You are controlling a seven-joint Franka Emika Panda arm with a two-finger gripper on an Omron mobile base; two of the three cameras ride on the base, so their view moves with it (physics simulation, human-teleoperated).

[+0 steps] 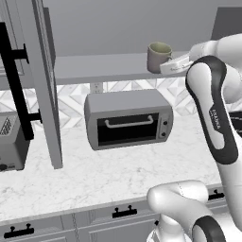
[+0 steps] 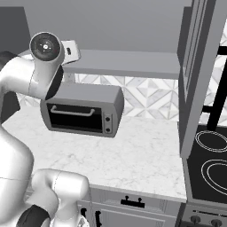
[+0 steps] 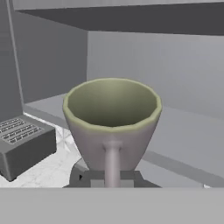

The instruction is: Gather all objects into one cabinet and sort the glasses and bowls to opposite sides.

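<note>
One item is all I can account for: the grey mug [image 1: 159, 57] is held upright in the air before the pale grey shelf [image 1: 108, 68], its handle in my gripper [image 3: 112, 177]. Gathering looks barely begun.

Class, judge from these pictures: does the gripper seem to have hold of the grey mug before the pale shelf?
Probably yes. The mug is upright in the air, its handle held by the gripper.
</note>
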